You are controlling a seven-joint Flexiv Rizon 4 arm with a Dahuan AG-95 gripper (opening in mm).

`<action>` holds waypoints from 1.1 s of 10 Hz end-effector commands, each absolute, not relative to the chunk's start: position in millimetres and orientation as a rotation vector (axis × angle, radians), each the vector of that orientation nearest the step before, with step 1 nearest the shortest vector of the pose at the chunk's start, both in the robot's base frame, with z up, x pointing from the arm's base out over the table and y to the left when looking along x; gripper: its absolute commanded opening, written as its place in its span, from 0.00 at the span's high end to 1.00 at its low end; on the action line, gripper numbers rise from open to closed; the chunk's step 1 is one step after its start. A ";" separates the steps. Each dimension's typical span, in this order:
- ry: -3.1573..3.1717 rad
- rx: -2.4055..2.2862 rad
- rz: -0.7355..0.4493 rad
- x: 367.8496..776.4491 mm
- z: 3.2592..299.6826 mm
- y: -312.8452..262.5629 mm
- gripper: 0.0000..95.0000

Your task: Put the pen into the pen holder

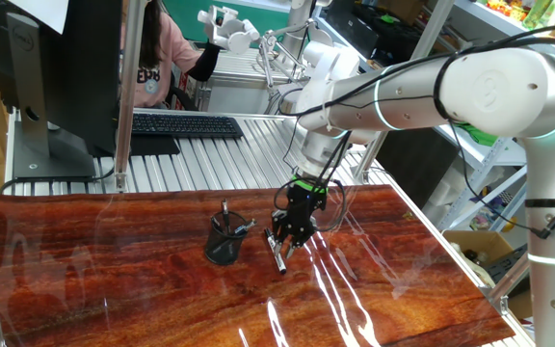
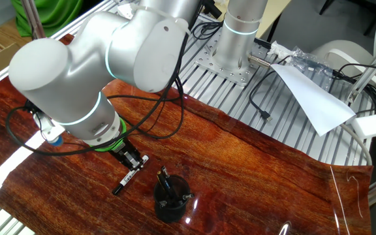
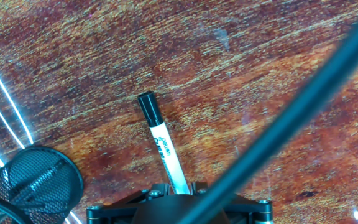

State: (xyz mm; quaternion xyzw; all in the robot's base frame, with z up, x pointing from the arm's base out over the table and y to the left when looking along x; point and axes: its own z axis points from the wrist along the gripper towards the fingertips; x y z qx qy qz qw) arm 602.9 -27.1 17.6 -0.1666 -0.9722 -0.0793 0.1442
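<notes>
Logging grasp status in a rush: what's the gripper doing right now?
Gripper: closed on the pen, which lies low over the table beside the pen holder.

Reddish wood tabletop [image 1: 162,299] glossy, glare streaks near my end. Black keyboard [image 1: 186,124] on slatted metal bench [image 1: 229,159] behind it. Dark monitor [image 1: 61,58] at left. Person in pink top [image 1: 152,58] seated beyond. White paper sheet [image 2: 312,94] and black cable [image 2: 260,98] by my base.
</notes>
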 end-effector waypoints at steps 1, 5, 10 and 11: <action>-2.802 -0.483 -0.227 603.6 16.9 -27.0 0.80; -2.802 -0.480 -0.226 604.9 17.0 -27.6 0.80; -2.788 -0.457 -0.223 625.8 18.0 -35.8 0.80; -2.788 -0.455 -0.224 627.2 18.2 -36.2 0.80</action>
